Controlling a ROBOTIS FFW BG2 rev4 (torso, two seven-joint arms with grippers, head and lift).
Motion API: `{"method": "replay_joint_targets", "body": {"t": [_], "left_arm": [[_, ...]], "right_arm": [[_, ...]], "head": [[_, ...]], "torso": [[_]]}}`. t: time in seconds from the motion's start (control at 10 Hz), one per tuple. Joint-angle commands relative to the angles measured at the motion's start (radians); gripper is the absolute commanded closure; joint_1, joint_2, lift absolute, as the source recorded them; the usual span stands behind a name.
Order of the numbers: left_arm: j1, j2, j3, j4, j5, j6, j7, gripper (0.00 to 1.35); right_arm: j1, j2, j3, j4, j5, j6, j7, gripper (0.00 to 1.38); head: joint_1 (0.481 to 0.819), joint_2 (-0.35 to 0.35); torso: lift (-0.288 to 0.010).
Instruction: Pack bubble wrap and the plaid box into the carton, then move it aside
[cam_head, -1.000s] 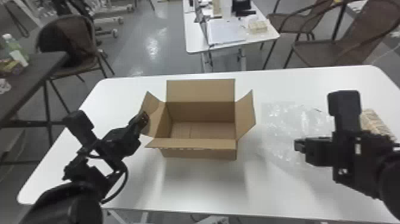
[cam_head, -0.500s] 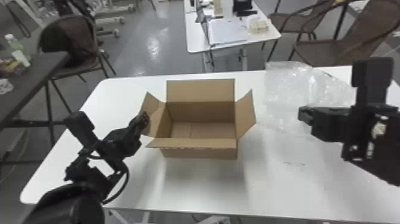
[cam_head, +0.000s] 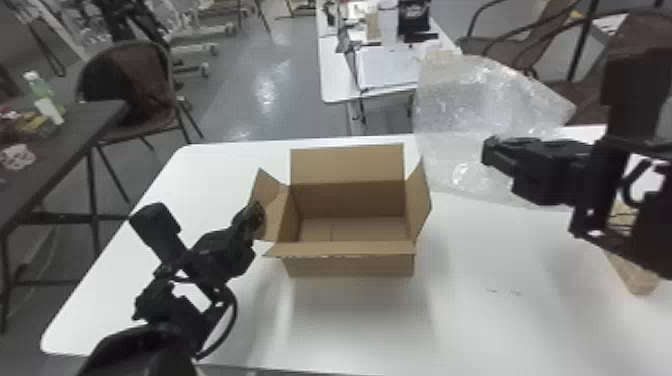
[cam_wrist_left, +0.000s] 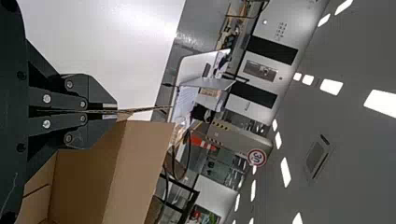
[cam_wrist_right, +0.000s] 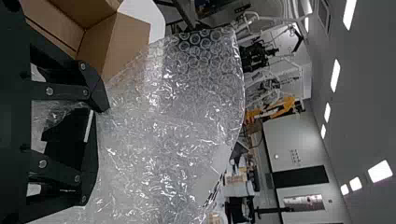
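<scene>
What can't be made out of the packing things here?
Plaid box: head view, mostly behind the black right arm.
Brown cardboard carton: head view, near flap hides the front of its floor.
Clear bubble wrap: right wrist view, cut off by the edge.

- A white, rectangular table with rounded corners (cam_head: 475, 335), faint dark marks (cam_head: 502, 291) on its top.
- On its middle, an upright brown cardboard carton (cam_head: 350, 266), flaps spread, empty inside.
- Near its right side, a beige patterned box (cam_head: 637, 280), partly hidden.
</scene>
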Motion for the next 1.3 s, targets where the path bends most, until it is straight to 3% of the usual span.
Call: {"method": "replay_joint_targets", "body": {"t": [0.0, 0.3, 0.4, 0.6, 0.9, 1.1, 1.2], "left_arm": [[0.022, -0.003, -0.040, -0.003, 0.005, -0.056, 0.048, 1.21], [0.047, -0.002, -0.112, -0.001, 0.047, -0.097, 0.150, 1.21], [0.047, 0.009, -0.126, -0.001, 0.056, -0.105, 0.170, 1.21], [0.041, 0.034, -0.144, 0.005, 0.068, -0.114, 0.196, 1.21], [0.038, 0.047, -0.150, 0.008, 0.078, -0.125, 0.215, 1.21], [0.038, 0.047, -0.152, 0.010, 0.079, -0.128, 0.218, 1.21], [0.035, 0.049, -0.153, 0.014, 0.085, -0.131, 0.218, 1.21]], "right_arm": [[-0.049, -0.002, 0.020, 0.049, 0.000, -0.013, 0.056, 1.22], [-0.144, 0.007, 0.057, 0.124, -0.057, -0.017, 0.139, 1.22], [-0.178, 0.021, 0.067, 0.142, -0.069, -0.016, 0.160, 1.22], [-0.238, 0.029, 0.110, 0.249, -0.209, -0.042, 0.173, 1.22], [-0.284, 0.030, 0.146, 0.279, -0.218, -0.048, 0.177, 1.22], [-0.285, 0.034, 0.176, 0.466, -0.358, -0.079, 0.190, 1.22], [-0.284, 0.040, 0.190, 0.530, -0.364, -0.109, 0.202, 1.22]], "head": [[0.639, 0.230], [0.622, 0.258], [0.617, 0.265], [0.598, 0.288], [0.578, 0.331], [0.582, 0.344], [0.599, 0.350]], "torso": [[-0.166], [-0.166], [-0.166], [-0.166], [-0.166], [-0.166], [-0.166]]}}
